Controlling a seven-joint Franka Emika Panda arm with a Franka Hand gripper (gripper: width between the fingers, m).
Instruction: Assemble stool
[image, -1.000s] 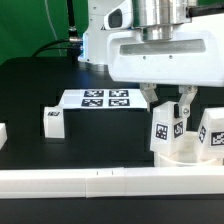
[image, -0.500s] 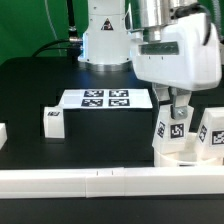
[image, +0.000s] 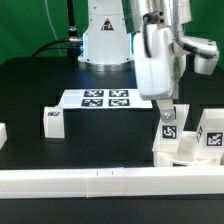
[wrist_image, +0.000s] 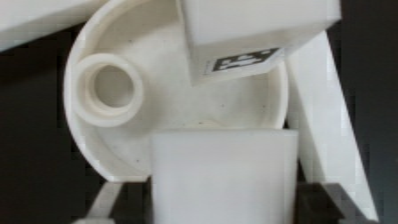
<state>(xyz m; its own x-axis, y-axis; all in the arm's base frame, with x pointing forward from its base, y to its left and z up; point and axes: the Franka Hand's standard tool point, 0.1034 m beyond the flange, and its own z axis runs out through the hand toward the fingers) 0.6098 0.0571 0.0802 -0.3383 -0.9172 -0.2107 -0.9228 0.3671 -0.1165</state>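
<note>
The white round seat disc (image: 186, 152) lies at the exterior view's right, near the front rail. My gripper (image: 167, 113) points down and is shut on a white block leg (image: 168, 129) that stands upright on the disc. In the wrist view this leg (wrist_image: 217, 165) sits between my two fingers (wrist_image: 107, 203), over the seat disc (wrist_image: 169, 100), which has an open round socket (wrist_image: 103, 85). A second tagged leg (image: 212, 136) stands on the disc further right and also shows in the wrist view (wrist_image: 249, 40). A third leg (image: 54, 121) lies loose on the table to the left.
The marker board (image: 100, 98) lies flat behind the loose leg. A long white rail (image: 90, 181) runs along the front edge. A small white piece (image: 3, 132) sits at the far left edge. The robot base (image: 103, 40) stands at the back.
My wrist has turned about its vertical axis while staying over the disc. The wide hand face has swung edge-on. The gripped leg has turned with it.
</note>
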